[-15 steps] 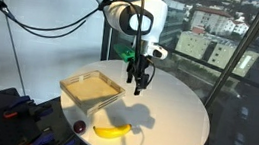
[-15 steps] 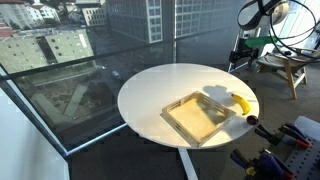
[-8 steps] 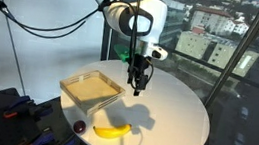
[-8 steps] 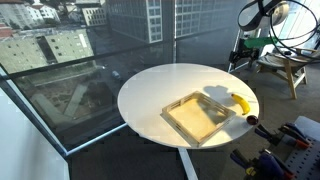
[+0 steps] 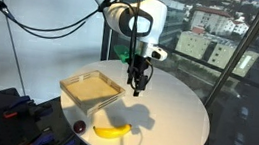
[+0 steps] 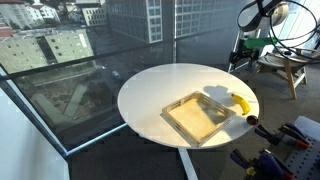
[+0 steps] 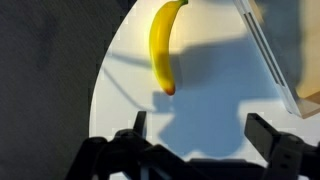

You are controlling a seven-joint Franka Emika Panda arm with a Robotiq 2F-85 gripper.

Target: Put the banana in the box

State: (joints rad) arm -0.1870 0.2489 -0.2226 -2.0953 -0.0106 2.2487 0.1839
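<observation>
Plainly, one small curved yellow banana [image 5: 112, 131] lies on the round white tabletop [image 5: 174, 114], outside the one shallow square pale beige box [image 5: 92, 90] and near one of its corners. It sits close to the tabletop's rim. In the exterior view from the opposite side, the banana [image 6: 240, 103] is just beside the box [image 6: 198, 117], not touching its low wall as far as can be seen. The inside of the box looks bare.

One small dark red round object [image 5: 79, 126] rests near one end of the banana at the tabletop's edge. It shows again in an exterior view [image 6: 252, 121], a little apart from the fruit.

One white robot arm [image 5: 136, 21] hangs over the tabletop with its two dark fingers [image 5: 138, 84] pointing down, beside the box and well above the surface. In the wrist view the two fingers [image 7: 268, 135] stand spread wide with nothing between them, released and holding no object. The banana [image 7: 165, 45] lies lengthwise ahead of them on the tabletop [image 7: 125, 70], and a slice of the box's wall [image 7: 265, 50] runs along one side. The arm's shadow falls across the surface between the fingers and the banana.
</observation>
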